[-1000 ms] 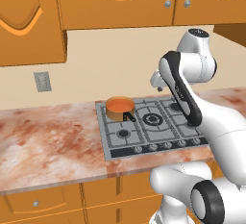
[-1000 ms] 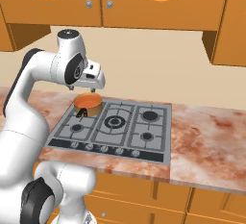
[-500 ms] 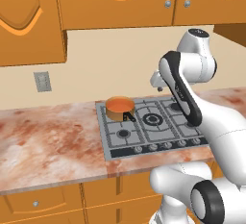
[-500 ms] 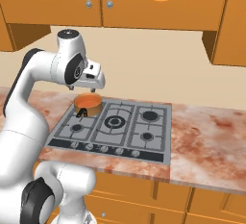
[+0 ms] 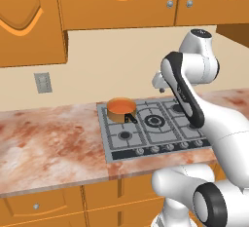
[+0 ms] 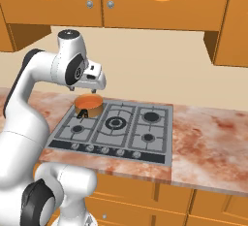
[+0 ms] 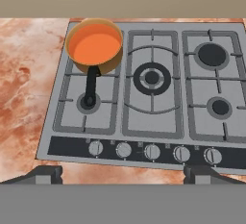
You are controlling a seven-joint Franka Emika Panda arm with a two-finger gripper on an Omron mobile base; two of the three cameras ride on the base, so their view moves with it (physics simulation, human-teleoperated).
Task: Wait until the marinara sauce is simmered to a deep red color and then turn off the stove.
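Observation:
The marinara sauce is a flat orange disc in a tan saucepan on the back-left burner of the stove. The pan's short black handle points toward the front-left burner. Several round knobs line the stove's front edge. My gripper hangs open above the stove's front edge, nothing between its fingers. From the base, the sauce shows orange, and the gripper is held high over the front edge of the stove.
Reddish marble counter runs to both sides of the stove. Orange wall cabinets hang above it and drawers sit below. A wall outlet is on the backsplash at left.

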